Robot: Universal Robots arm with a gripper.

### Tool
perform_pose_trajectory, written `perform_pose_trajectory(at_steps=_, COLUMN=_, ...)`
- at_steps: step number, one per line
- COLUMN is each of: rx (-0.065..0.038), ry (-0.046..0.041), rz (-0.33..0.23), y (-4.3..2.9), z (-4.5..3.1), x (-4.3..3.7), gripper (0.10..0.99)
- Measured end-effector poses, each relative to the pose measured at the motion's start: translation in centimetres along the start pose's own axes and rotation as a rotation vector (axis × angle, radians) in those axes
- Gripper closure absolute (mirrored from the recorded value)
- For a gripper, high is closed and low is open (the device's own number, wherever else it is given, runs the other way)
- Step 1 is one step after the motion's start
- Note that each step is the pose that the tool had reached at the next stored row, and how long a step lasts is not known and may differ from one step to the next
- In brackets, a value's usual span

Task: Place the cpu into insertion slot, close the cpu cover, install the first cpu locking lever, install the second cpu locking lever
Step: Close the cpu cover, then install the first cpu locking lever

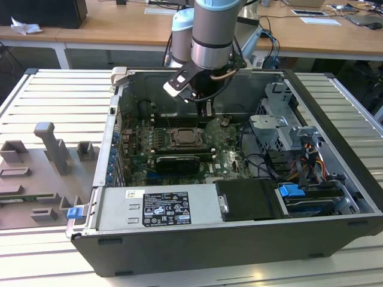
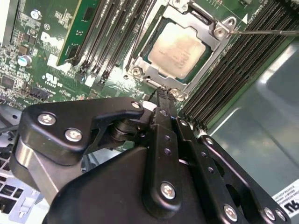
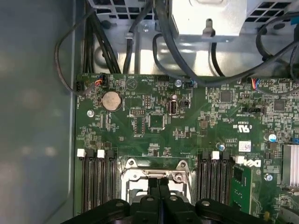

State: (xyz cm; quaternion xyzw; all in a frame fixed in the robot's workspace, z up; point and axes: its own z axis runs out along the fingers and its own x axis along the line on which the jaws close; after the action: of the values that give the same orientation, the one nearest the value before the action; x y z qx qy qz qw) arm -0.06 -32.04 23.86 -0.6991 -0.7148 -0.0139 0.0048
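One grey moulded tray [image 1: 42, 173] lies at the exterior view's left, beside the open computer case [image 1: 179, 251]. Further right, amid the green board [image 1: 230, 156], sits the insertion slot [image 1: 187, 138]. Just past it hangs the gripper [image 1: 207, 113], and the drive cage [image 1: 281, 116] stands at the far right. In the second wrist view the cpu [image 2: 180, 49] lies seated in the slot. Its pale metal top shows through the cut-out of the cpu cover [image 2: 154, 80], which looks folded down over it. The gripper's fingers are pressed together on nothing, with their tips close to the cover's near edge; whether they touch it I cannot tell. A thin locking lever [image 2: 264, 32] runs from one corner of the frame out over the memory slots [image 2: 233, 70]. I judge the chip light, stiff and fragile on its underside, best held by its edges. The cover seems a thin rigid plate, to be pressed flat on its rim. The lever looks a springy, slippery wire, best caught near its free end.
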Motion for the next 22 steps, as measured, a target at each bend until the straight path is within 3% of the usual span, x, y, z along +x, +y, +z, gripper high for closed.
perform_pose_trajectory(at_steps=7, rx=0.000, ry=0.0000, rz=0.000, y=-1.47, z=0.24, x=0.03, gripper=0.980)
perform_pose_trajectory(at_steps=11, rx=-0.002, ry=0.0001, rz=0.000, y=-2.68, z=0.40, x=0.04, gripper=0.980)
perform_pose_trajectory(at_steps=22, rx=-0.005, ry=-0.0001, rz=-0.001, y=-3.56, z=0.45, x=0.04, gripper=0.980)
